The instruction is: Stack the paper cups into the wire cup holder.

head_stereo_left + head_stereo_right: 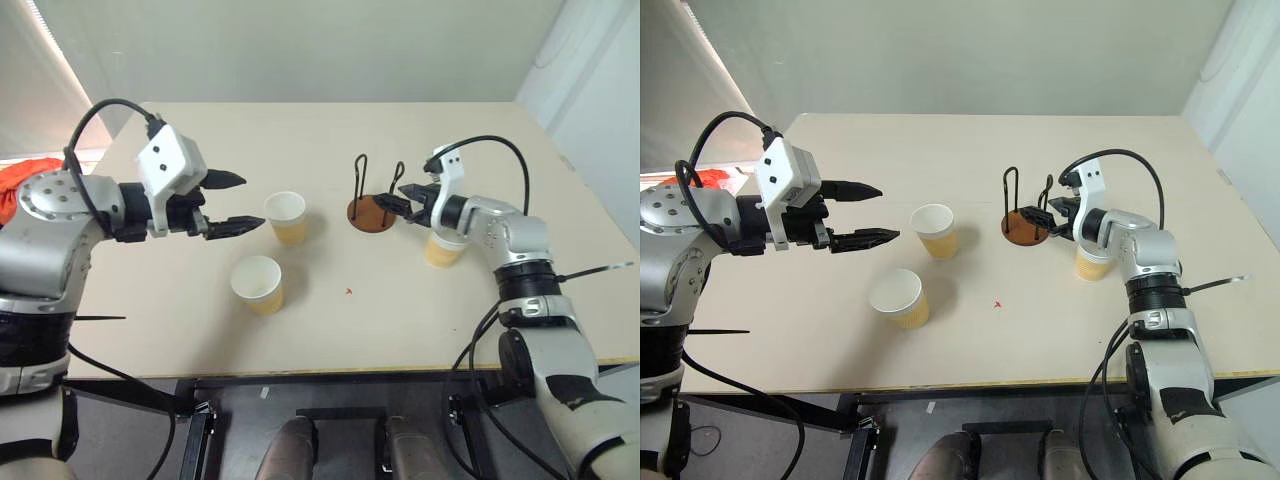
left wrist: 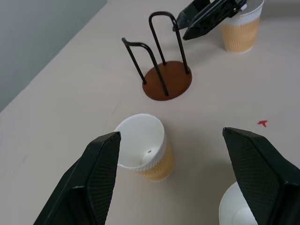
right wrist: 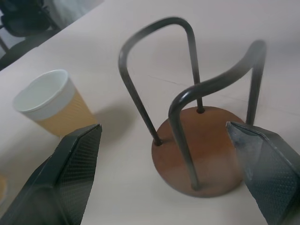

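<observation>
Three paper cups stand upright on the pale table (image 1: 330, 330), none of them in the wire cup holder (image 1: 372, 212). Nearest the front edge is the near cup (image 1: 258, 284), with bare tabletop between it and that edge and a small red mark (image 1: 348, 292) off to its right. Just beyond it and a little to the right stands the middle cup (image 1: 286, 218), apart from the near one. The third cup (image 1: 442, 250) sits on the right side of the table, partly hidden behind the right arm, with open surface from it out to the table's right edge.

The left gripper (image 1: 232, 204) hangs above the table to the left of the middle cup, its two black fingers spread wide, one above the other, with nothing between them; in the left wrist view the middle cup lies in the gap ahead of the fingers (image 2: 93, 180), untouched. The right gripper (image 1: 402, 198) reaches in level from the right, jaws wide apart and empty, fingertips at the holder's right side. In the right wrist view the two wire loops and the brown disc base stand between the spread fingers (image 3: 70, 173); whether a fingertip touches the wire cannot be told.

The holder stands upright near the table's middle, to the right of the middle cup and well apart from it. Beyond it the tabletop runs bare to the far edge, where it meets the wall (image 1: 300, 50).
</observation>
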`<state>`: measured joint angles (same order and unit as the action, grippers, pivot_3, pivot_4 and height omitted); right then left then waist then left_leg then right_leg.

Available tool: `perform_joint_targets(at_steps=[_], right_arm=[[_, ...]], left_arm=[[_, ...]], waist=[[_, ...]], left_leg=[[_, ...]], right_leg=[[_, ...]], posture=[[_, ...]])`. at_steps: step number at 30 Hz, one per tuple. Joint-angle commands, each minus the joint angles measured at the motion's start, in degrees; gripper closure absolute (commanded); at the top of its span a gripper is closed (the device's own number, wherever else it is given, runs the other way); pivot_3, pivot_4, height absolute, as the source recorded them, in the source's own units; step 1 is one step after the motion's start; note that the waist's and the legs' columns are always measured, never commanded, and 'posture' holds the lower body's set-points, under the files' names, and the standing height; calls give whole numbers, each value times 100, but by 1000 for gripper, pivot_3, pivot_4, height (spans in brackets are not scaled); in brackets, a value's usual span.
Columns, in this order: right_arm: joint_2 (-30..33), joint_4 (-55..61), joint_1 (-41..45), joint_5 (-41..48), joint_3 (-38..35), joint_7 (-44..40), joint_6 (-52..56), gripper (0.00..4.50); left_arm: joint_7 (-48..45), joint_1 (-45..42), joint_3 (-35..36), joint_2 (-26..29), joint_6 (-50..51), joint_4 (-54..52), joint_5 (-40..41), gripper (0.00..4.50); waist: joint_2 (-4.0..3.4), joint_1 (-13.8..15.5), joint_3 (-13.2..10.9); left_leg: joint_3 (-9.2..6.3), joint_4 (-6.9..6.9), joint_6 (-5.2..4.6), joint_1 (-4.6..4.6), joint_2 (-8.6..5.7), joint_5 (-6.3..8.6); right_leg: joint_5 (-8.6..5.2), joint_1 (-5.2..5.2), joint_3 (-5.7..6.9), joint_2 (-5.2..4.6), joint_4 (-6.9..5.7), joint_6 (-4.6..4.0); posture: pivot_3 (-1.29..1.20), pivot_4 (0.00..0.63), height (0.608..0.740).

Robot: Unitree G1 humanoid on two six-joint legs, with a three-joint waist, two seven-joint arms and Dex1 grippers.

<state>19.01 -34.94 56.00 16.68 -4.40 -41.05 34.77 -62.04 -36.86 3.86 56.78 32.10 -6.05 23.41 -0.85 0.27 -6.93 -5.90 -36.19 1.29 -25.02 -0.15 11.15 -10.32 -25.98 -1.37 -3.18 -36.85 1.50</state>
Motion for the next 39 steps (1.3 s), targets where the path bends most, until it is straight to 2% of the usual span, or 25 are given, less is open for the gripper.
perform_joint_targets(at_steps=[1, 4, 13, 15, 20, 23, 28, 34, 39], right_arm=[[-109, -337, 412, 64, -305, 310, -470, 176], [-156, -572, 520, 75, -344, 293, -619, 848], [-56, -498, 486, 0, -214, 169, -570, 3978], [-28, -385, 459, 1, -162, 96, -492, 4453], [85, 385, 244, 191, -35, -232, 107, 4453], [153, 979, 45, 288, -92, -111, 691, 4453], [273, 2659, -355, 899, -333, 130, 2067, 4453], [553, 5125, -1681, 2080, -481, 46, 3413, 4453], [478, 6013, -2497, 2558, -548, 325, 3669, 4453]], left_arm=[[43, -33, 223, 104, -89, -148, -17, 688], [47, 11, 247, 132, -100, -171, -39, 682], [36, 147, 301, 210, -118, -247, -34, 682], [22, 109, 270, 207, -142, -221, -51, 682], [-61, -27, 212, 198, -183, -173, -37, 682], [-137, -103, 170, 206, -205, -144, -36, 682], [-613, -111, 200, 368, -111, -306, 214, 682], [-1158, 152, 286, 713, 23, -540, 525, 682], [-1298, 319, 242, 743, 70, -631, 654, 682]], waist=[[0, 0, 0], [0, 5, 0], [0, 5, 0], [0, 5, 0], [0, 4, 0], [0, 4, 0], [3, 3, -1], [9, 12, 1], [10, 11, 1]], left_leg=[[0, 0, 1, 0, 0, 0], [0, 1, 2, -2, 0, 2], [-1, 1, 7, -7, 0, 13], [-1, 1, 8, -7, 0, 14], [-1, 1, 8, -8, 1, 14], [-1, 1, 8, -9, 1, 14], [-1, 0, 8, -10, 1, 13], [-3, -1, 7, -10, 2, 21], [-1, -11, 10, -2, 2, 14]], right_leg=[[0, 0, 0, 0, 0, 0], [-1, -1, 0, 0, 2, -1], [-6, -3, 2, 0, 3, -10], [-6, -3, 2, 0, 3, -10], [-6, -3, 4, 0, 3, -10], [-7, -3, 4, 1, 4, -10], [-6, -3, 5, 2, 5, -10], [-17, 8, 9, 8, 14, -8], [-18, 12, 5, 9, 4, -2]], posture=[[0, 150, 740], [0, 150, 740], [0, 150, 740], [0, 150, 740], [0, 150, 740], [0, 150, 740], [0, 150, 740], [0, 150, 740], [0, 150, 740]])
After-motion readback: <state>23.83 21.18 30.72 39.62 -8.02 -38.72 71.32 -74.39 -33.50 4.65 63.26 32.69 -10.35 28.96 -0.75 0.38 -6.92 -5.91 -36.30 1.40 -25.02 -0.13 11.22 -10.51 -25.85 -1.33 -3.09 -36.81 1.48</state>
